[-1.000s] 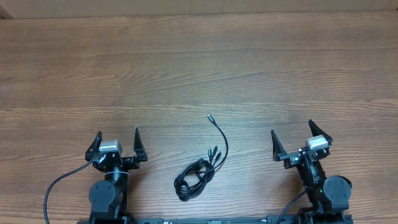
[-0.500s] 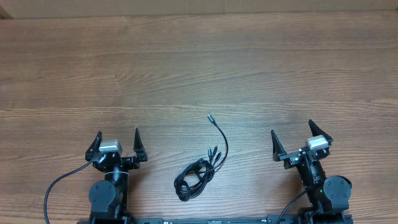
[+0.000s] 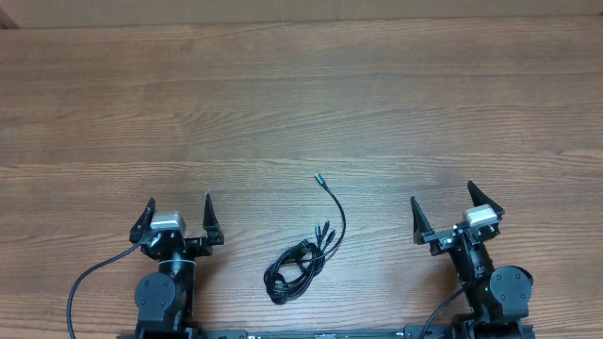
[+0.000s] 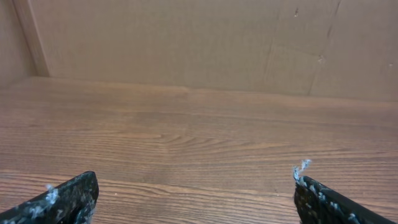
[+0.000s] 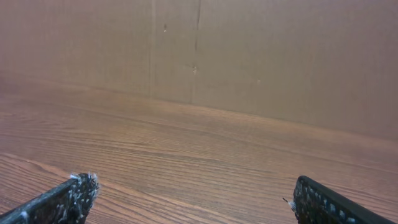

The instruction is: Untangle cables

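Down front on the counter [image 3: 301, 94] nothing's budged: cables [image 3: 300, 261] maybe knotted, your left end effector [image 3: 178, 201] and right end effector [image 3: 442, 194] both wide, empty, so untangling hasn't started.

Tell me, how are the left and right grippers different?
The left gripper sits left of the cables, the right gripper on their right. The left gripper points straight ahead; the right gripper leans inward. Both are wide open and hold nothing.
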`<state>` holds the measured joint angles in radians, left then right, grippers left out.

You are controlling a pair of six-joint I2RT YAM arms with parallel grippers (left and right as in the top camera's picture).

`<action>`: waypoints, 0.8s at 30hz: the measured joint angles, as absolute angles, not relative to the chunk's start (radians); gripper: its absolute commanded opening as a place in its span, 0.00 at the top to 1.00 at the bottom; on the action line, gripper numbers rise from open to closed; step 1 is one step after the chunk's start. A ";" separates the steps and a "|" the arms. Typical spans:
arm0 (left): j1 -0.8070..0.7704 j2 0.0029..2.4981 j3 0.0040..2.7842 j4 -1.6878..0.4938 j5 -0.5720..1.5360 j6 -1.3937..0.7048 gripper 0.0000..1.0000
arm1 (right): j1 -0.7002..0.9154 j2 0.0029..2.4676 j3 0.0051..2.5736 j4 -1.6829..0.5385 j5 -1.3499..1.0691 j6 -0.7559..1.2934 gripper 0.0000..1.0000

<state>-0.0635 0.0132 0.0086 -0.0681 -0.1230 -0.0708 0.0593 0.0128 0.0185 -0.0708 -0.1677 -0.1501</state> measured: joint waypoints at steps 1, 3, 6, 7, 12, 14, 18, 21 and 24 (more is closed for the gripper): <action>-0.064 0.013 0.009 -0.068 -0.123 -0.071 0.00 | 0.059 0.013 0.019 -0.071 -0.168 -0.150 0.00; -0.064 0.013 0.009 -0.068 -0.123 -0.071 0.00 | 0.059 0.013 0.019 -0.071 -0.168 -0.151 0.00; -0.064 0.013 0.009 -0.068 -0.123 -0.071 0.01 | 0.059 0.013 0.019 -0.071 -0.168 -0.150 0.00; -0.064 0.013 0.009 -0.068 -0.123 -0.071 0.00 | 0.059 0.013 0.019 -0.071 -0.168 -0.150 0.00; -0.064 0.013 0.011 -0.076 -0.122 -0.071 0.01 | 0.060 0.013 0.019 -0.071 -0.168 -0.150 0.00; -0.064 0.013 0.019 -0.092 -0.120 -0.072 0.00 | 0.059 0.013 0.019 -0.071 -0.168 -0.150 0.00; -0.064 0.013 0.059 -0.178 -0.112 -0.088 0.00 | 0.059 0.013 0.019 -0.071 -0.168 -0.150 0.00; -0.064 0.013 0.109 -0.266 -0.096 -0.101 0.00 | 0.059 0.013 0.019 -0.071 -0.168 -0.151 0.00; -0.064 0.013 0.168 -0.335 -0.078 -0.105 0.00 | 0.060 0.013 0.019 -0.071 -0.168 -0.151 0.00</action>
